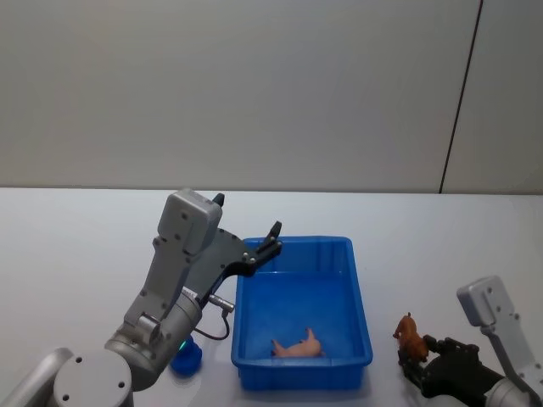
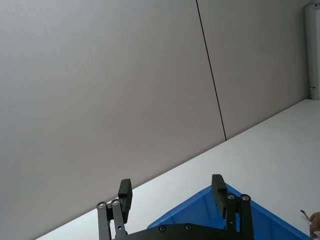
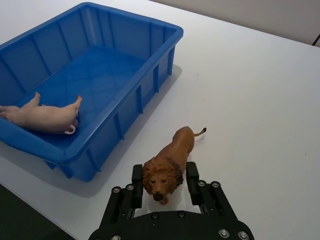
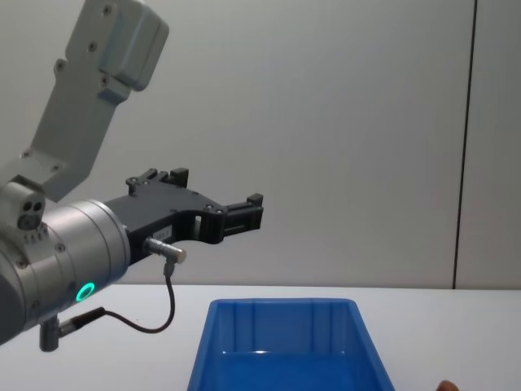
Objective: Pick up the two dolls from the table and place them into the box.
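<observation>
A brown lion doll [image 3: 172, 155] stands on the white table [image 3: 260, 100] just right of the blue box [image 1: 361, 288]. My right gripper [image 3: 164, 176] is low over the table, its fingers [image 3: 137, 176] on both sides of the lion's mane. In the head view the lion doll [image 1: 410, 335] sits in front of the right gripper [image 1: 416, 351]. A pink pig doll [image 1: 299, 346] lies on its side inside the box [image 3: 150, 75], near its front wall. My left gripper [image 1: 246, 217] hangs open and empty above the box's left rear corner, and the left gripper [image 4: 217, 186] is raised high.
A small blue round object [image 1: 185, 360] lies on the table left of the box, beside my left arm. A grey wall [image 1: 254, 85] runs behind the table. Bare table stretches to the right of and behind the box.
</observation>
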Tool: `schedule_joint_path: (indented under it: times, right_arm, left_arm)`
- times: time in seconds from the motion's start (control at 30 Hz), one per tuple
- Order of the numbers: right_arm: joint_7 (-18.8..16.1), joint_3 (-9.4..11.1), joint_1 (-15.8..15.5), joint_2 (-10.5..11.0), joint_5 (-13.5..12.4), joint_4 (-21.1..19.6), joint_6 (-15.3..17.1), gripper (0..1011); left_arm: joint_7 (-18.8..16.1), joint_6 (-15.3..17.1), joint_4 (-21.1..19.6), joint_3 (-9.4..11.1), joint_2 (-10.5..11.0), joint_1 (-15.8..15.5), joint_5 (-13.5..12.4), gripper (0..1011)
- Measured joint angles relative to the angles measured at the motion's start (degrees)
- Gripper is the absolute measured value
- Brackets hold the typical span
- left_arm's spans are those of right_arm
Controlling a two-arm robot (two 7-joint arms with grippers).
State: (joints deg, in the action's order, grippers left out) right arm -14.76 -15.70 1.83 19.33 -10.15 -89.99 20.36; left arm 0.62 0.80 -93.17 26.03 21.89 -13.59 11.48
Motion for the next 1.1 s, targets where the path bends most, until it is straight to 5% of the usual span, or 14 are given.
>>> schedule_joint_path:
  times: [0.17,0.77,1.1]
  right_arm:
    - [0.1,-0.1,0.0,-0.1,0.2,0.0,-0.4,418]
    - [1.7,0.2,0.5,-0.2,2.4,-3.1,-6.4,418]
    - [-1.5,-0.5,3.2,-1.9,3.6,-5.3,-7.5,418]
  left_arm:
    - [0.0,0.0,0.0,0.0,0.0,0.0,0.0,1002]
    - [0.0,0.0,0.0,0.0,0.0,0.0,0.0,1001]
    - [0.0,0.0,0.0,0.0,0.0,0.0,0.0,1001]
